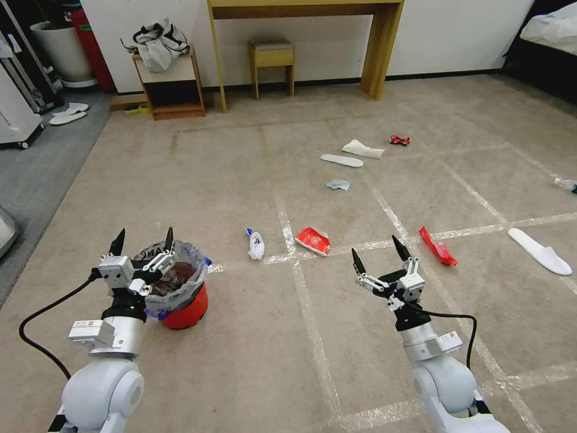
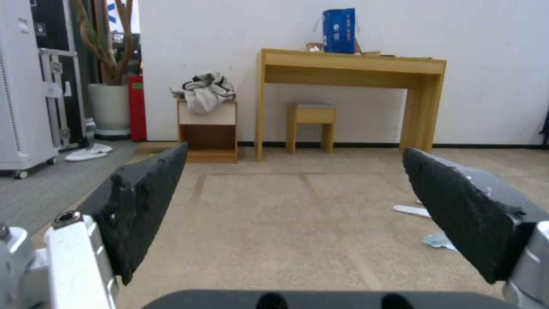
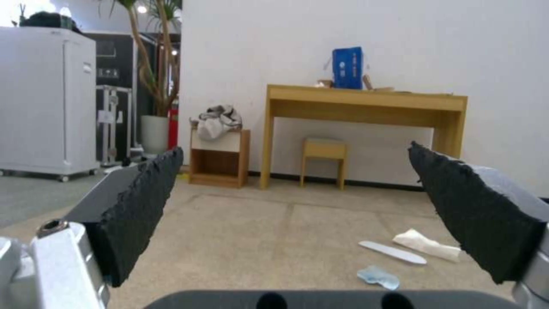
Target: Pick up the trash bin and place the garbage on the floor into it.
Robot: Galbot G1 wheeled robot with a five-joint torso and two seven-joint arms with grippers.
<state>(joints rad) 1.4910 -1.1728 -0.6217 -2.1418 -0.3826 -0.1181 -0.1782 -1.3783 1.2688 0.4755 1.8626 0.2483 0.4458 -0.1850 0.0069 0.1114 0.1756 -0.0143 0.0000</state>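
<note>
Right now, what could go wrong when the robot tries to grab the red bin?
The left claw is open above the trash bin. It might pinch only the loose plastic bag and pull that up instead. The small bin could also tip if nudged. The garbage is spread widely, like the red carton and far slipper, so pieces may get missed.
</note>
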